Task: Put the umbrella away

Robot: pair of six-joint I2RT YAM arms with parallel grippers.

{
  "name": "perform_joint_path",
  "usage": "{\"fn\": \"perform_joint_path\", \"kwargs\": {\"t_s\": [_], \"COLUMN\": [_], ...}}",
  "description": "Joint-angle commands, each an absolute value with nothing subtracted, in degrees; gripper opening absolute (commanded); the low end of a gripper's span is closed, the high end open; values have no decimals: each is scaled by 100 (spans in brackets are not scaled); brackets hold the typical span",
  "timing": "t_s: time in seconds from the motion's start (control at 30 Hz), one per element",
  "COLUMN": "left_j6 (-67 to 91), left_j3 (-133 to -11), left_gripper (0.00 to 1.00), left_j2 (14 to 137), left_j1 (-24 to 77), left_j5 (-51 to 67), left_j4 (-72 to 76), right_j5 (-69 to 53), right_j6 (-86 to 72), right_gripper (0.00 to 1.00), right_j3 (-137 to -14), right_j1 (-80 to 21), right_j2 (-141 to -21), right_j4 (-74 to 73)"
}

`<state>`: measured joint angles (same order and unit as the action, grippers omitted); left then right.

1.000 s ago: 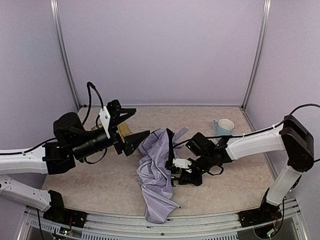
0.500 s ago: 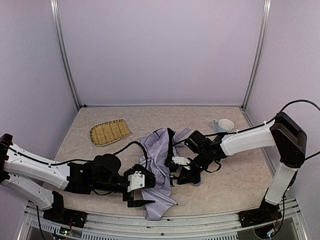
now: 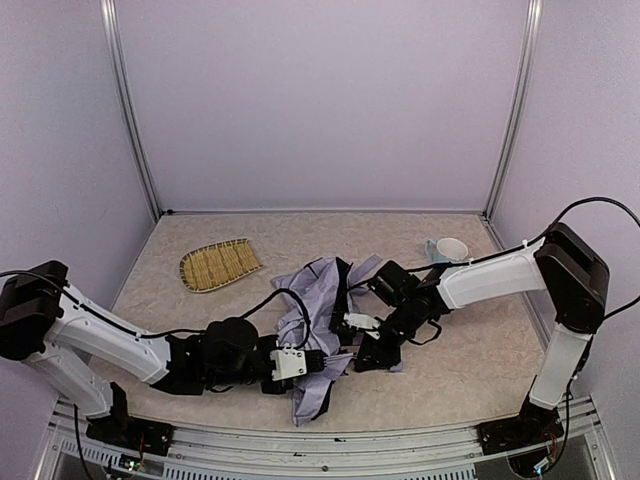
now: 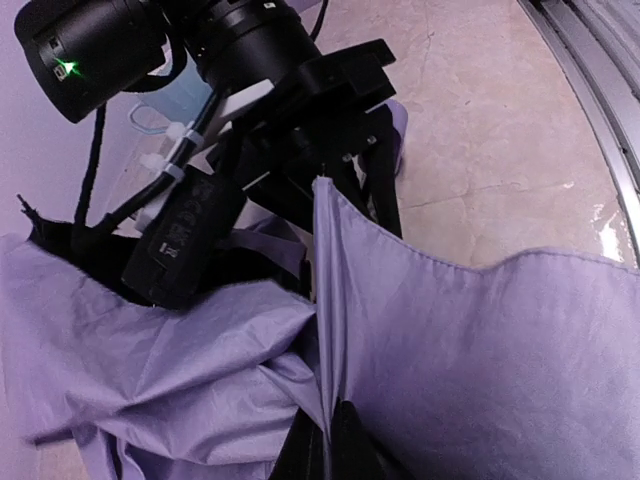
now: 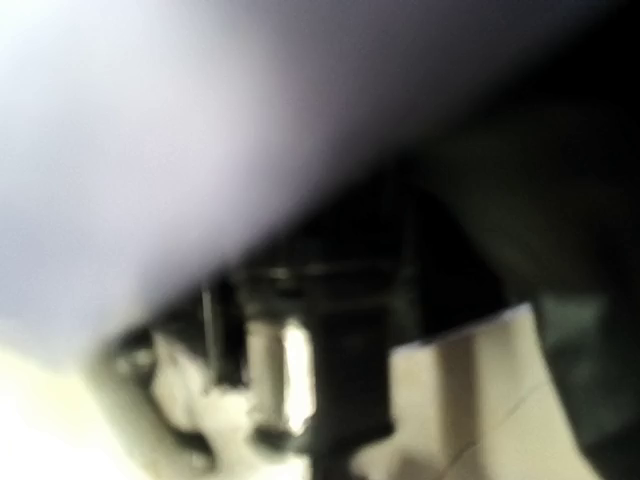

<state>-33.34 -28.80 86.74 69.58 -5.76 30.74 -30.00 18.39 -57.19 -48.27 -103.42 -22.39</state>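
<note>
Top external view: the umbrella (image 3: pixel 312 300) lies crumpled at the centre of the surface (image 3: pixel 470 350), between both arms. The left claw (image 3: pixel 333 361) is at its near edge. The right claw (image 3: pixel 352 338) is against its right side. A woven tray (image 3: pixel 218 265) and a cup (image 3: pixel 447 250) lie well apart from it.

Left wrist view: the left claw is clenched on a fold of lavender canopy.

Right wrist view: blurred, with pale fabric above and dark parts below; whether the right claw is released or clenched cannot be told
</note>
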Motion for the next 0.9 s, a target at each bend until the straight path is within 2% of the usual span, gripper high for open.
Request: {"fn": "perform_joint_path", "kwargs": {"t_s": [0.0,0.13,0.2,0.23,0.4,0.53,0.6,0.7,0.87], "left_j6": [-3385,-3186,-3114,-3075,-2872,-2704,-2656,-2543,-2210], "left_j3": [-3053,-3014,-2954,-2931,-2894,-2898,-2957,-3283,-4015], "left_gripper": [0,0,0,0,0,0,0,0,0], "left_j2": [8546,8446,8356,8281,7933,7709,7672,7730,8048], "left_j1": [6996,7004,7003,7000,6912,6701,6601,6420,5993], "left_j5": [-757,-577,-496,-463,55,562,657,675,976], "left_j4": [3496,3160,3170,3213,3360,3574,3684,3726,3714], "right_j5": [-3171,-3067,-2996,-2982,-2588,-2191,-2533,-2874,-3759], "right_j6": [1622,1265,1156,1135,972,364,136,78,-121], "right_gripper": [26,50,89,99,100,98,89,74,58], "right_j3": [-5778,-5810,-5804,-5807,-5848,-5865,-6003,-6591,-7053], "right_j1": [-4912,-4911,-4912,-4911,-4827,-4486,-4313,-4242,-4106], "right_j2": [-10000,-9458,-9106,-8940,-8309,-8626,-9168,-10230,-11473], "right_j4": [-2462,-2252,-2172,-2152,-1737,-500,-15,-189,-182]}}
